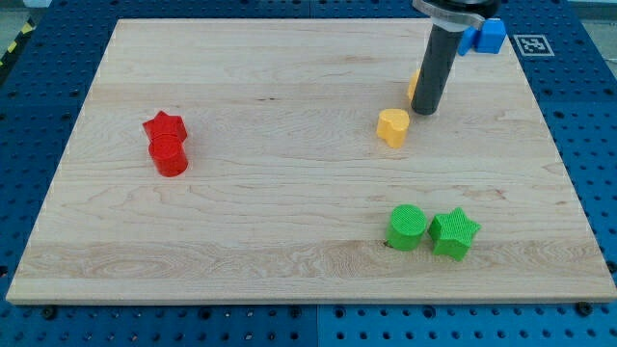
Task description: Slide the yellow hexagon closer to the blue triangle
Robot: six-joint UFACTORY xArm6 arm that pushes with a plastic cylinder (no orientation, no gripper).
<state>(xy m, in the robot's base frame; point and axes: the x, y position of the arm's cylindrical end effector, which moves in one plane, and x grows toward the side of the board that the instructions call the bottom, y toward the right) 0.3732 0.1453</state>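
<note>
Tool rod grasping nothing, my tip [425, 113] just right of heart-like yellow block [392, 126], second yellow block [413, 85] half hidden behind rod.

Wooden board [289, 241] on a blue perforated table [39, 87]. Red star [164, 125] touching a red cylinder [171, 156] at the view's left. Green cylinder [407, 227] just beside a green star [453, 234] at the view's lower right.

Bright, even overhead light keeps the wooden board [289, 145] sharp and glare-free — blocks cast only faint, short shadows — with slight softness towards the view's top corners.
</note>
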